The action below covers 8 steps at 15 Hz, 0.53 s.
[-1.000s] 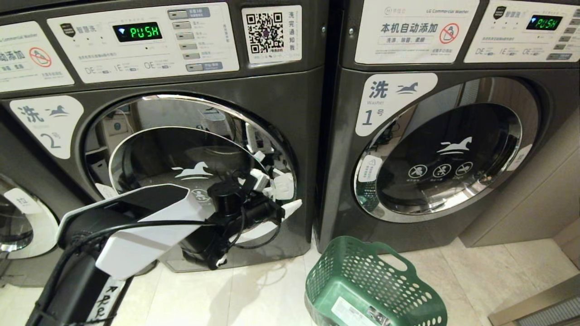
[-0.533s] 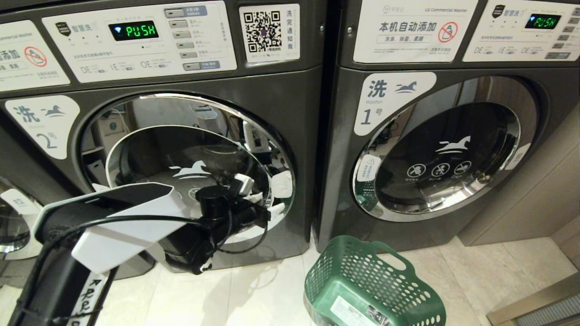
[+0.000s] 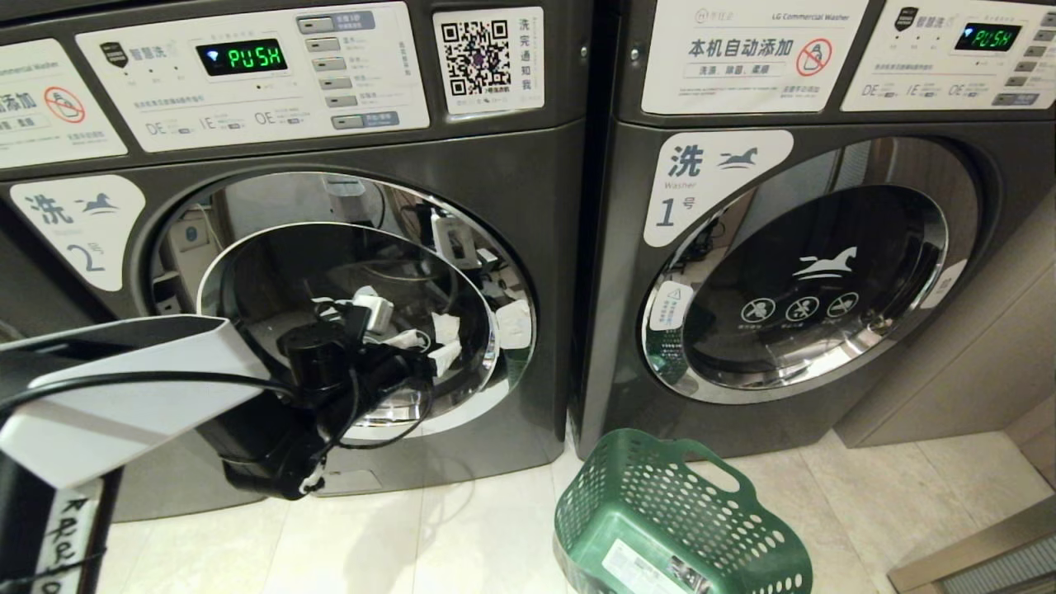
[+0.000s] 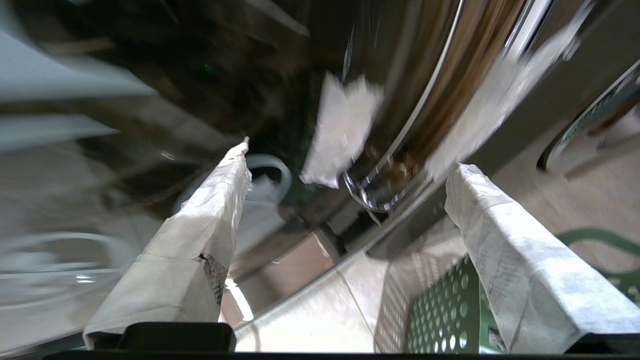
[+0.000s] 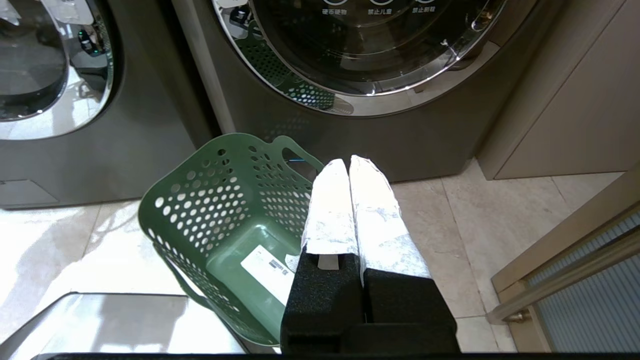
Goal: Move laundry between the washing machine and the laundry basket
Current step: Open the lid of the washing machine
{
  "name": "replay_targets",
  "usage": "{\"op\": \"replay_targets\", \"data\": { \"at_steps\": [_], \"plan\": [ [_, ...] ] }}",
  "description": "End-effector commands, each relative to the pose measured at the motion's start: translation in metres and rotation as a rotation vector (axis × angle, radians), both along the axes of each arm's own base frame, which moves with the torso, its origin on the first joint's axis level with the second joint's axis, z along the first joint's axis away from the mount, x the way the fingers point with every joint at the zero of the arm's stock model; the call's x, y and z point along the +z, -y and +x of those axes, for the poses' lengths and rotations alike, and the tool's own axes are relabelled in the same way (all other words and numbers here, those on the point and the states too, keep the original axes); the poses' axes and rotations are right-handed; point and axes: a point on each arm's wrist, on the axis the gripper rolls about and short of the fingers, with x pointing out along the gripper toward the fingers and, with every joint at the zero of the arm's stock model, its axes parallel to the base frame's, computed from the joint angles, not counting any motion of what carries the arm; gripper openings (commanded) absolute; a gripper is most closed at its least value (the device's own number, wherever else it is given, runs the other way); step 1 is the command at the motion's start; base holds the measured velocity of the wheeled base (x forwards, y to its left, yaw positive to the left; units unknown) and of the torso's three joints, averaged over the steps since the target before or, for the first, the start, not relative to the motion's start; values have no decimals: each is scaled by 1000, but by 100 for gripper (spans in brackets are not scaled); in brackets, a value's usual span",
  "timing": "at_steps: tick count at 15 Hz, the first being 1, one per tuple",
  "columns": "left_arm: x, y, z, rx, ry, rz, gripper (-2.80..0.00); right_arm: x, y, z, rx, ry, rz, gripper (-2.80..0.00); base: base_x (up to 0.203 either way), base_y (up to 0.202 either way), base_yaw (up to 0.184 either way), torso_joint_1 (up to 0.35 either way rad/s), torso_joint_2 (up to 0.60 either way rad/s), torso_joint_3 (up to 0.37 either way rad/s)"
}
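- We read "PUSH" and label "2" on the washing machine [image 3: 528,214]; door shut.
- Our left gripper [image 3: 425,351] is spread, empty, before the door glass.
- Our right gripper [image 5: 350,167] is pressed together.
- The laundry basket [image 3: 660,503] stands at five o'clock of the door; laundry unseen.

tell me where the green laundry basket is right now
The laundry basket sits on the tiled floor at the bottom of the head view, right of centre, just in front of the washer marked 1 near its lower left corner.

Dark grey front-load washing machine [image 3: 495,165] with chrome-rimmed round door — white label, green plastic laundry basket [image 3: 660,528] dotted with round holes, pale beige marble floor [image 3: 462,536]
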Motion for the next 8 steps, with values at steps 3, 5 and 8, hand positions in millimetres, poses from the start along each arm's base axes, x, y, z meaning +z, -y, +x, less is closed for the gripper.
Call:
{"op": "replay_targets", "data": {
  "at_steps": [3, 5, 8],
  "plan": [
    [87, -27, -63, 56, 162, -33, 0, 0, 0, 0, -1, 1, 0, -280, 0, 0, 0, 0, 0, 0],
    [128, -41, -122, 85, 235, -51, 0, 0, 0, 0, -2, 1, 0, -280, 0, 0, 0, 0, 0, 0],
    [160, -62, -184, 215, 283, -112, 0, 0, 0, 0, 0, 1, 0, -280, 0, 0, 0, 0, 0, 0]
  ]
}}
